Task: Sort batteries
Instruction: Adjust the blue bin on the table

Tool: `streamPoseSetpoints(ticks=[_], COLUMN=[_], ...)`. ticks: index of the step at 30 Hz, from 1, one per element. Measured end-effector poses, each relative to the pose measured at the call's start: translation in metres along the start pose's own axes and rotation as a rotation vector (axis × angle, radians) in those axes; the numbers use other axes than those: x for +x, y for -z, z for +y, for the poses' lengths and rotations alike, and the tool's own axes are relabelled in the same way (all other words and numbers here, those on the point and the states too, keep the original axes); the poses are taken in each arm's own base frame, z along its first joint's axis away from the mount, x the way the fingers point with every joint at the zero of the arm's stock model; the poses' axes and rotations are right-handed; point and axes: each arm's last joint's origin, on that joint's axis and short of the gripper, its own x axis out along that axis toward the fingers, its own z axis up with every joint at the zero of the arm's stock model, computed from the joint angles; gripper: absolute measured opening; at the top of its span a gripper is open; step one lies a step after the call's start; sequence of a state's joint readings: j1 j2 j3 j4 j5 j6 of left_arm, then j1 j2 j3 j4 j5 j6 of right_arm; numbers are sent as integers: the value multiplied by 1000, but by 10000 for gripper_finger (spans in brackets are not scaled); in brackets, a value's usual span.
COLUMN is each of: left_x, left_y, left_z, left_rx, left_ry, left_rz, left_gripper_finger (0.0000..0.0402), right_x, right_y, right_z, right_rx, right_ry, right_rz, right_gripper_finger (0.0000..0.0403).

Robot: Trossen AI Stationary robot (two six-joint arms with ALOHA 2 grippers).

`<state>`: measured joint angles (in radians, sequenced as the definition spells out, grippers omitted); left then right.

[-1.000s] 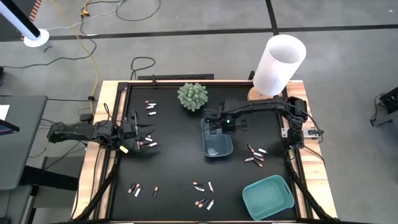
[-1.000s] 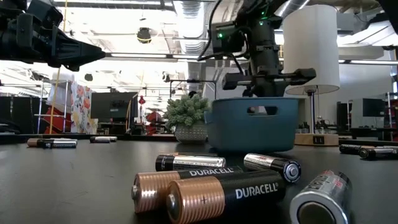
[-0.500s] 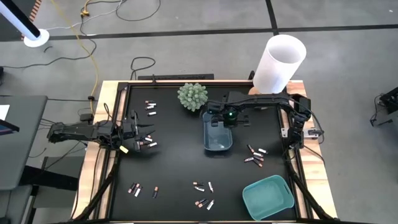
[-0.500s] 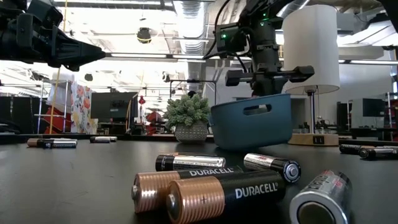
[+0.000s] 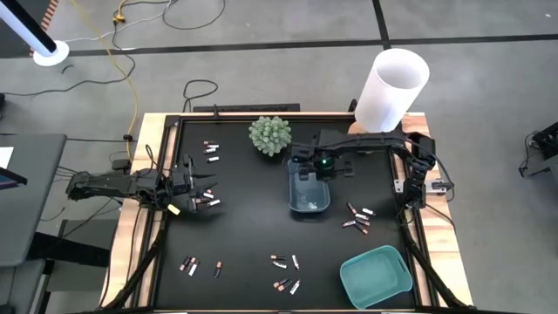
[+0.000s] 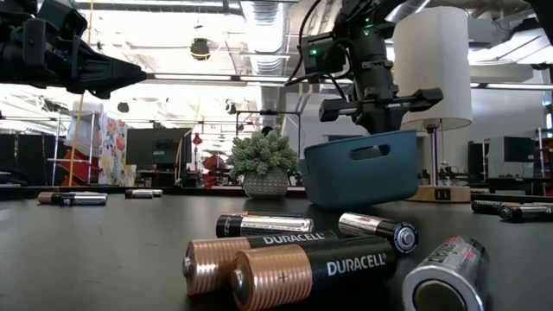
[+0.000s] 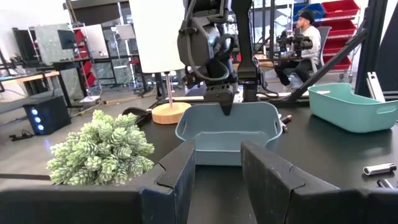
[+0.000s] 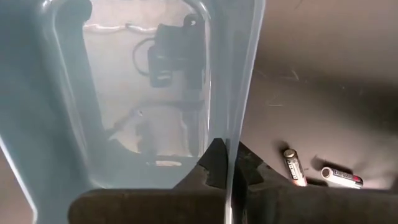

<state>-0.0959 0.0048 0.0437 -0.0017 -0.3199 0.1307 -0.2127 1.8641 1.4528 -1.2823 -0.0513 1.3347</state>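
Observation:
A dark blue tray (image 5: 309,196) sits mid-table with my right gripper (image 5: 316,166) shut on its rim, pointing down; the low view shows the tray (image 6: 363,168) tilted. My left gripper (image 7: 217,180) hangs level and open at the table's left edge (image 5: 187,185), nothing between its fingers. Batteries lie flat on the black table in small groups: far left (image 5: 210,150), beside the left gripper (image 5: 207,201), right of the tray (image 5: 357,218), and along the near edge (image 5: 283,272) (image 5: 190,264). More batteries lie close to the low camera (image 6: 294,259). My right gripper pinches the rim of the tray's right-hand wall (image 8: 229,163), one finger inside the tray and one outside. The fingers come from above, pointing down. The tray tilts with its right side raised (image 6: 406,142); whether its left lower edge (image 6: 318,204) rests on the table I cannot tell.
A lighter teal tray (image 5: 375,275) stands at the near right corner. A small green plant (image 5: 269,135) stands just far-left of the dark tray. A white lamp shade (image 5: 392,87) rises at the far right corner. A person sits in the room beyond (image 7: 308,37).
My right gripper has gone a little toward the table's right edge and up, staying shut on the tray. The tray has shifted right with it and tipped, its right side rising while its left side stays low.

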Motion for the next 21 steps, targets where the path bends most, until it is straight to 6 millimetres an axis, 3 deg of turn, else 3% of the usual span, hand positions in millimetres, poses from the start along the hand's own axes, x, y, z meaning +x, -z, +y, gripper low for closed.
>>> streamPoseSetpoints(ticks=[9, 21], left_x=[0, 0], left_y=[0, 0], left_z=[0, 0], left_rx=[0, 0], left_ry=[0, 0], left_rz=[0, 0], left_gripper_finger=[125, 125], right_x=[0, 1], right_y=[8, 10], right_z=[1, 0], right_rx=[-20, -6], right_ry=[10, 36], right_rz=[-10, -53], right_gripper_finger=[24, 69])
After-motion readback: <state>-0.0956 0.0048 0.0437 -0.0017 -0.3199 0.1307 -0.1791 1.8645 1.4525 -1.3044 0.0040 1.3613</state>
